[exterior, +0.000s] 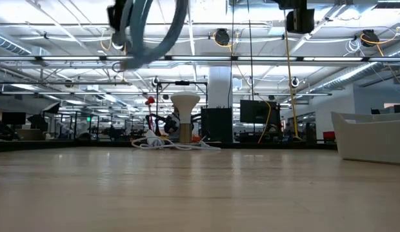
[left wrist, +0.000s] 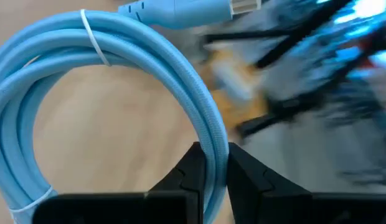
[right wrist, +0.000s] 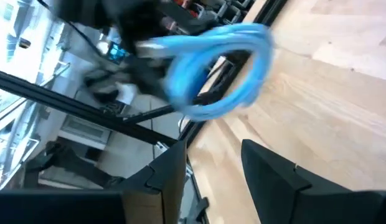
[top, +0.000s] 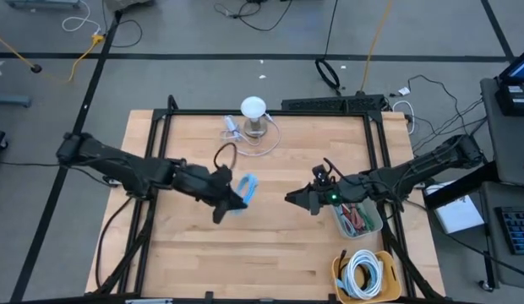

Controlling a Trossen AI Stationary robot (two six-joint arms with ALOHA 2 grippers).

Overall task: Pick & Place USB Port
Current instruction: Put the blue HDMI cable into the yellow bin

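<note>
Left gripper (top: 232, 201) is over the middle of the table (top: 279, 253), lifted clear of it, fingers (left wrist: 192, 171) pinched shut on the strands at one side of a coiled blue cable (top: 245, 189). The coil is bound with white ties; a plug end sticks out loose from the far side of the loop. In the low view the coil (exterior: 148, 32) hangs well above the wood.

Right gripper (top: 301, 199) sits opposite, just right of the table's middle, jaws partly apart and empty, pointed at the coil.

Risks, as judged:
- Grip is on one side of the coil only. The coil may swing or rotate in the pinch during transport, and could slip out.
- The loose plug end could catch the right gripper if the two close in.
- Bin (top: 360, 218) beside the right arm already holds parts; a wide loop may hang up on its rim rather than drop in.
- The yellow tray (top: 339, 272) with white cable at the near right corner is close by; which container is the target cannot be told.
</note>
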